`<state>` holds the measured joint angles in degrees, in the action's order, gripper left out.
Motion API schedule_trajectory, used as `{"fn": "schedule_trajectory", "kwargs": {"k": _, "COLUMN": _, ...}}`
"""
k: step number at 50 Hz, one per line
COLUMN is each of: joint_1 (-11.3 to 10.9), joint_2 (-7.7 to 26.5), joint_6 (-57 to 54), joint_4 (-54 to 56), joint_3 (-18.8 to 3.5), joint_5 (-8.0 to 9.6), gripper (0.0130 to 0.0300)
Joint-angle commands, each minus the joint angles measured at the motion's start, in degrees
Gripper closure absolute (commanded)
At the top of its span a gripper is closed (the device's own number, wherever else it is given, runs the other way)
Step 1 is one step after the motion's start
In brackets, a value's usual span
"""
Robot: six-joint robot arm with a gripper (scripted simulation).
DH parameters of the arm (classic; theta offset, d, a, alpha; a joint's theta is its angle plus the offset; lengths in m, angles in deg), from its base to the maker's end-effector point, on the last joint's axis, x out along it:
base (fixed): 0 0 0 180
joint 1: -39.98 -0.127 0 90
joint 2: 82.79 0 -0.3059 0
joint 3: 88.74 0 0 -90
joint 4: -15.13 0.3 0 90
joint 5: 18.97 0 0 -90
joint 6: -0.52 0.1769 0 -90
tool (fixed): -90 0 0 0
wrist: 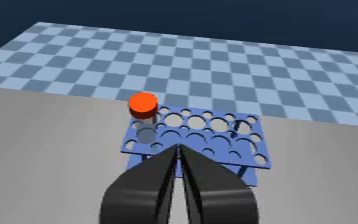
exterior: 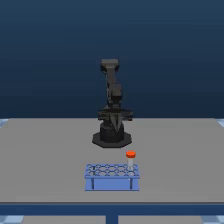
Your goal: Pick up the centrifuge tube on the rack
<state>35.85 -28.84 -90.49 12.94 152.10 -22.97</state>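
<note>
The light-blue rack (exterior: 111,177) stands on the grey table in front of the arm's base; in the wrist view the rack (wrist: 213,136) shows its grid of round holes. The centrifuge tube (exterior: 130,161) with its orange-red cap stands upright in a hole at the rack's front corner on the exterior view's right; the tube (wrist: 143,114) sits at one corner in the wrist view. My gripper (wrist: 177,148) hovers short of the rack, fingertips together with nothing between them. In the exterior view the gripper (exterior: 115,122) hangs low before the arm's base, behind the rack.
The black arm base (exterior: 112,136) sits on the grey table (exterior: 45,160) behind the rack. A blue checkered floor (wrist: 202,65) lies beyond the table's edge.
</note>
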Motion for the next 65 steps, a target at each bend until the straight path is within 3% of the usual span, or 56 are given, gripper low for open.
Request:
{"fn": "schedule_trajectory", "kwargs": {"k": 1, "joint_1": 0.0, "joint_2": 0.0, "joint_6": 0.0, "joint_4": 0.0, "joint_3": 0.0, "joint_5": 0.0, "gripper": 0.013}}
{"fn": "schedule_trajectory", "kwargs": {"k": 35, "joint_1": -0.13, "joint_2": 0.15, "joint_6": -1.35, "joint_4": 1.42, "joint_3": -0.06, "joint_5": -0.09, "gripper": 0.013}}
{"fn": "schedule_trajectory", "kwargs": {"k": 65, "joint_1": -1.55, "joint_2": 1.82, "joint_6": -15.16, "joint_4": 16.03, "joint_3": -0.79, "joint_5": -1.07, "gripper": 0.013}}
